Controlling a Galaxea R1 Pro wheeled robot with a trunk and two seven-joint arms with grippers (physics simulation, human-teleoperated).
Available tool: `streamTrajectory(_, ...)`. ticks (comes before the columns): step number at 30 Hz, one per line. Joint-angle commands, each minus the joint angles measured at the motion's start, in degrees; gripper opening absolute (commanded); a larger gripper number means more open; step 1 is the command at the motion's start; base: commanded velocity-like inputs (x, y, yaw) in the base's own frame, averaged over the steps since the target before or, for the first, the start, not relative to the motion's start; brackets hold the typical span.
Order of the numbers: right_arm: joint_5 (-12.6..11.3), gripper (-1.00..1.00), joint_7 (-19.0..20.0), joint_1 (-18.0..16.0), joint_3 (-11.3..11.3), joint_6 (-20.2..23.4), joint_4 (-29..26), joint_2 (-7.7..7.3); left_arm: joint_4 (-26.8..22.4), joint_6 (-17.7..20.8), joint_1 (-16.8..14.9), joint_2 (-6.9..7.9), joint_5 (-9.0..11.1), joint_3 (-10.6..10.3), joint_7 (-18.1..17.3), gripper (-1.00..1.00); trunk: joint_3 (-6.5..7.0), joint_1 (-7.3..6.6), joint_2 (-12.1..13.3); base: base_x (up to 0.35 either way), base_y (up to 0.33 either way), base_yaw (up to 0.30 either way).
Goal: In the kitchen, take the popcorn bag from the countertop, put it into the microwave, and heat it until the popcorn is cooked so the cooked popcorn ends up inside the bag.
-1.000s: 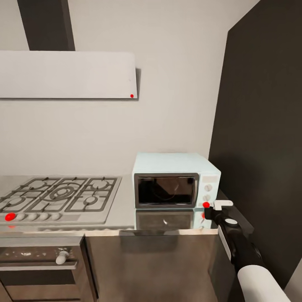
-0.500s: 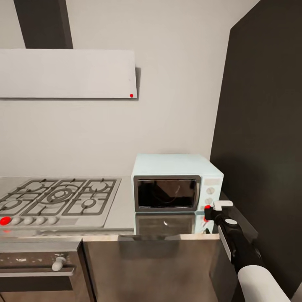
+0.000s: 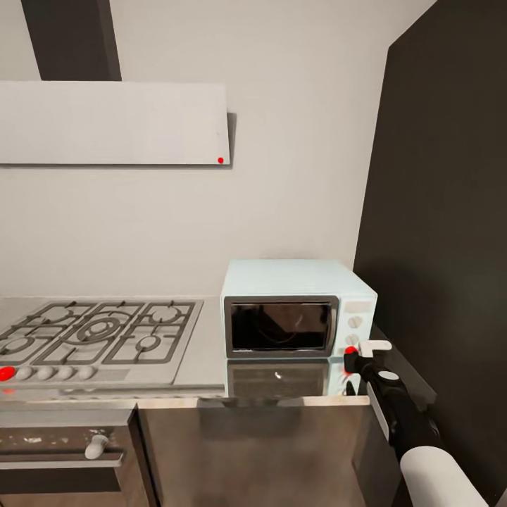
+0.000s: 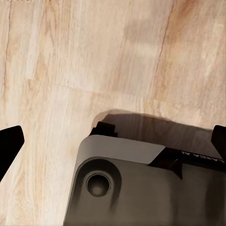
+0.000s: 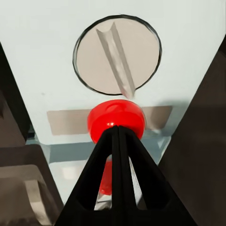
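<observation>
The pale mint-blue microwave (image 3: 296,282) stands on the glossy grey countertop (image 3: 208,352) with its black glass door closed. My right gripper (image 3: 353,358) is at its lower right corner. In the right wrist view the two black fingers (image 5: 101,179) are pressed together, and the right gripper (image 5: 117,129) is shut with its tip against the round red button (image 5: 106,117), just below a round dial (image 5: 117,54). The popcorn bag is out of view; the dark glass gives only faint shapes. My left gripper (image 4: 113,143) hangs open over a wooden floor.
A gas hob (image 3: 98,331) with grates lies left of the microwave, under a flat white hood (image 3: 113,123). A tall dark panel (image 3: 436,211) stands close on the microwave's right. Below the hob is an oven front with a white knob (image 3: 95,445).
The head view has shifted a little, so the hob sits further left. My right gripper stays at the red button and the microwave door stays closed.
</observation>
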Motion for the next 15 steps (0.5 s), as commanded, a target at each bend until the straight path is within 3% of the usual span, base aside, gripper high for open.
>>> streamTrajectory(1,0.58,-1.00,0.38,-0.03,-0.16,0.18,-0.10,0.01,0.02,-0.17,-0.04,-0.02,0.50,-0.48,0.18,1.00,-0.08,0.01,-0.05,0.025,0.000,0.000)
streamTrajectory(9,0.50,-1.00,0.39,-0.03,-0.16,0.01,-0.10,-0.02,0.01,-0.16,-0.04,-0.02,0.48,-0.50,0.18,1.00,-0.08,0.01,-0.05,0.032,0.000,0.000)
streamTrajectory(15,0.64,-1.00,0.37,-0.03,-0.16,-0.08,0.58,-0.09,0.00,-0.17,-0.04,0.06,0.47,-0.49,0.18,1.00,-0.08,0.01,-0.05,0.129,0.000,0.000)
